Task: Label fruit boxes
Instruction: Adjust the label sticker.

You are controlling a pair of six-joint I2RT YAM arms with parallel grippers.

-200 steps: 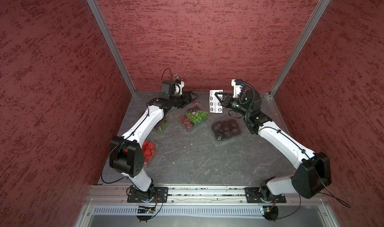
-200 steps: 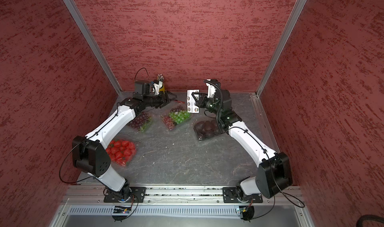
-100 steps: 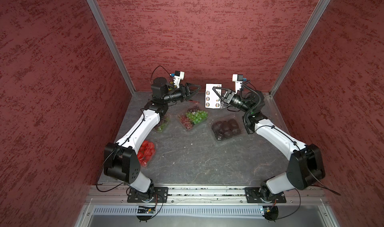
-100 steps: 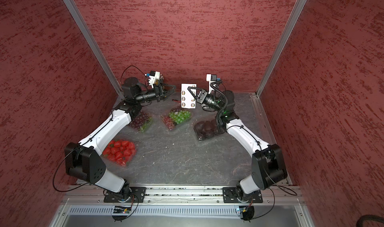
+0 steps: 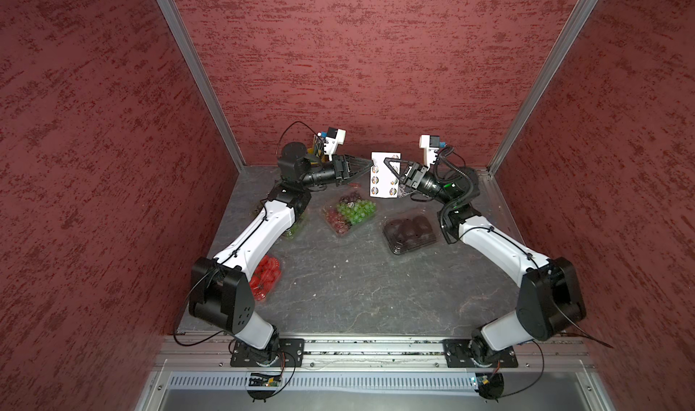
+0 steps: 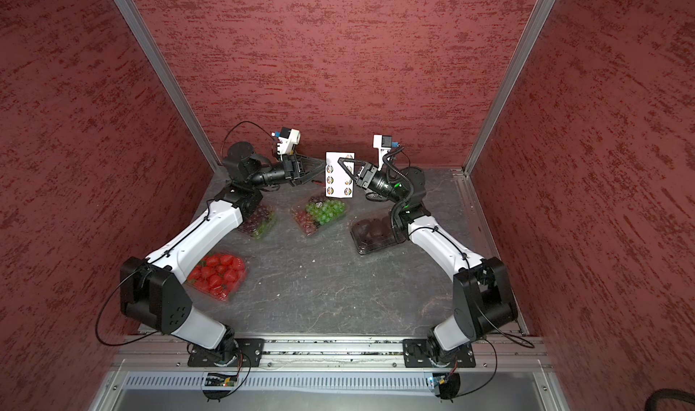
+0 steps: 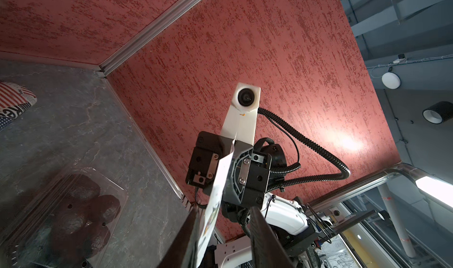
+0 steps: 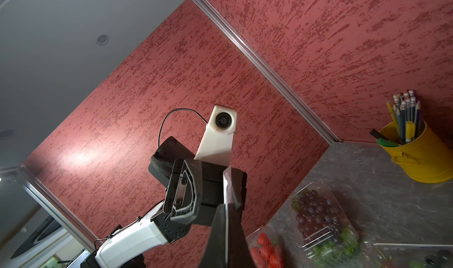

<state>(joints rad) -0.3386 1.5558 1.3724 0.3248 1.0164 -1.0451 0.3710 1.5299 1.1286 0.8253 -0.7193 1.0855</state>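
Right wrist view: right gripper point(image 8: 226, 215) was clamped on one edge of the white paper sheet of round stickers point(image 5: 383, 181), which stood upright above the grey stone-patterned table point(image 5: 357, 285). At the opposite edge, the left gripper point(image 5: 365, 163) straddled the sheet with its jaws apart. One finger point(image 7: 188, 232) lay against the paper and the other was clear of it. Clear plastic fruit boxes lay on the table: green-and-red grapes point(image 5: 351, 215) under the sheet, dark fruit in black tray point(image 5: 410, 232), dark red grapes point(image 6: 257, 219) and red strawberries point(image 6: 218, 273).

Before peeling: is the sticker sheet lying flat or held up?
Held up: sticker sheet stands upright in the air, pinched by the right gripper.
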